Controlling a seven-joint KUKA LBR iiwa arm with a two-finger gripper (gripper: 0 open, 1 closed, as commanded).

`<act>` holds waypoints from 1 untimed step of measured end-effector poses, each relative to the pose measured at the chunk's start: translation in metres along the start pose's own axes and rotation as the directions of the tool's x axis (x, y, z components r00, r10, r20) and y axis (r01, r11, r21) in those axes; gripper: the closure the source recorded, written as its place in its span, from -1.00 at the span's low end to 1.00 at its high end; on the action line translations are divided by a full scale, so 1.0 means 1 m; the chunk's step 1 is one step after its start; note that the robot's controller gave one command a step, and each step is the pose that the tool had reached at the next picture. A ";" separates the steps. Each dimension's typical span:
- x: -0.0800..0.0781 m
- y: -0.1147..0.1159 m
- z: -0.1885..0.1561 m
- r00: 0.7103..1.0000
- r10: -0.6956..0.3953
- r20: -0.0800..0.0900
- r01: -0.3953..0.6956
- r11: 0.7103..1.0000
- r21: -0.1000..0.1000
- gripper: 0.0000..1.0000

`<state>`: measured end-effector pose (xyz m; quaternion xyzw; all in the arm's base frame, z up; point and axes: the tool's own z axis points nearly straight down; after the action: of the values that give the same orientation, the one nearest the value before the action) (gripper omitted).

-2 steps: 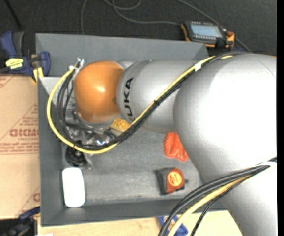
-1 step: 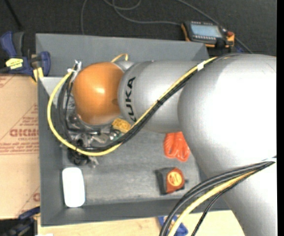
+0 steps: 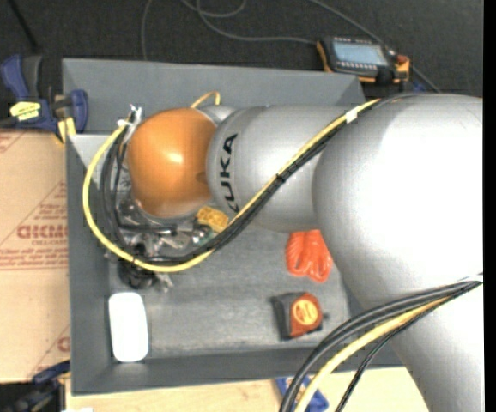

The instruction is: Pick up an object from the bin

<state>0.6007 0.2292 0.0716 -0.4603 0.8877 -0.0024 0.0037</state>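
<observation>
In the bin's [image 3: 222, 309] left half the claw [image 3: 149, 251] sat low over a dark thing [image 3: 135, 275], likely for grasping; open or closed, I couldn't tell.

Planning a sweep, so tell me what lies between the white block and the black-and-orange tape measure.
Nothing. The camera view shows bare grey bin floor between the white block and the tape measure; the crumpled orange thing lies off that line.

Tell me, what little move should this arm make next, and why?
Probably a short lift straight up. The arm's orange cover hangs over the bin's left part and hides what is beneath, so whether anything is caught cannot be told; a white oblong block lies nearby.
</observation>
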 end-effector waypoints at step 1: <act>0.001 0.001 -0.005 1.000 0.000 -0.004 0.000 1.000 -0.005 1.00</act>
<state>0.5992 0.2291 0.0761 -0.4601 0.8879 -0.0010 0.0009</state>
